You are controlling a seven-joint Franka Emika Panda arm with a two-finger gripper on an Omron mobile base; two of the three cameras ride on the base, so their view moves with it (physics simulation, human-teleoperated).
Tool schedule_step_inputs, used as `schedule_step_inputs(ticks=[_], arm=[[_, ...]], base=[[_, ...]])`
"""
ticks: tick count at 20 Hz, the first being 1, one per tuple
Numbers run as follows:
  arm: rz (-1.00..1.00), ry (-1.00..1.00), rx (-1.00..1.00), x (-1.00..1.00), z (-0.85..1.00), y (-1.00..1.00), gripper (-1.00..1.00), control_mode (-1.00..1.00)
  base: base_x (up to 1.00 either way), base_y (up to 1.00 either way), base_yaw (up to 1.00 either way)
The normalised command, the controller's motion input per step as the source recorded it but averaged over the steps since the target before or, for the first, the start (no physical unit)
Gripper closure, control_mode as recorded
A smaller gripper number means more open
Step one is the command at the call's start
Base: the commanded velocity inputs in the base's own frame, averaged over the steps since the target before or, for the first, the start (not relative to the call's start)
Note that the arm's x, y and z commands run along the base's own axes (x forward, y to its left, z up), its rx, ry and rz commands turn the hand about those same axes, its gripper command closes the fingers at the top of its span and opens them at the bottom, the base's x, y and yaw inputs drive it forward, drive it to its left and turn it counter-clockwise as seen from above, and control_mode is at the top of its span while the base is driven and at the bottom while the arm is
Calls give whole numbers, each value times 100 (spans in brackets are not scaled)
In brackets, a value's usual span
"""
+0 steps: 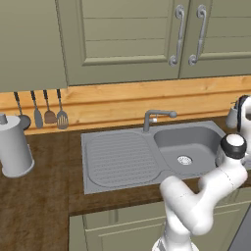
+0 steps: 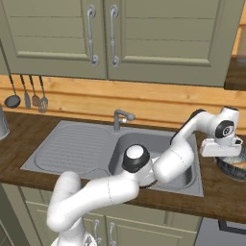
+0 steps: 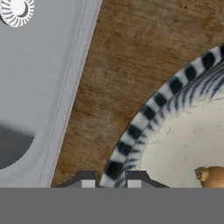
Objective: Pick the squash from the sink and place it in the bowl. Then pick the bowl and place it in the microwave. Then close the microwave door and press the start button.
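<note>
You have the gripper [image 3: 110, 183] low over the near rim of the bowl [image 3: 144, 114], its two dark fingertips [image 3: 87, 180] straddling that rim, one outside and one inside; whether they have clamped on it or stand a little off it, you cannot tell from these views. From the hand camera the bowl shows a black-and-white striped rim and a pale speckled inside, and the squash [image 3: 211, 176] lies within it, tan-orange, at the right edge of that view. The bowl sits on the wooden counter [image 3: 127, 57], just beside the right edge of the sink [image 3: 39, 78], whose round metal drain [image 3: 16, 10] shows at the top left. In the right base view your arm reaches across the basin to the bowl [image 2: 229, 169] at the far right, with the hand [image 2: 222, 145] directly above it. In the left base view the faucet [image 1: 156, 117] stands behind the sink [image 1: 122, 159], utensils [image 1: 44, 113] hang on the wooden backsplash, and a pale canister [image 1: 13, 147] stands on the counter at left. No brand, label or writing can be read anywhere.
</note>
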Motion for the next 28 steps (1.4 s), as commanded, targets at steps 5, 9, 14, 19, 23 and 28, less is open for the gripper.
schedule_step_inputs(ticks=[5, 9, 14, 19, 23, 28], arm=[[22, -21, -13, -15, -14, 95, 100, -100], [24, -44, -14, -57, -67, 100, 100, -100], [20, -57, -23, -65, -23, 100, 100, -100], [19, -19, -30, -78, 11, 100, 100, -100], [20, -3, -19, -79, 5, 100, 100, -100], [17, -10, -3, -74, 28, 99, 100, -100]], base=[[0, 0, 0], [0, 0, 0], [0, 0, 0], [0, 0, 0], [0, 0, 0], [0, 0, 0]])
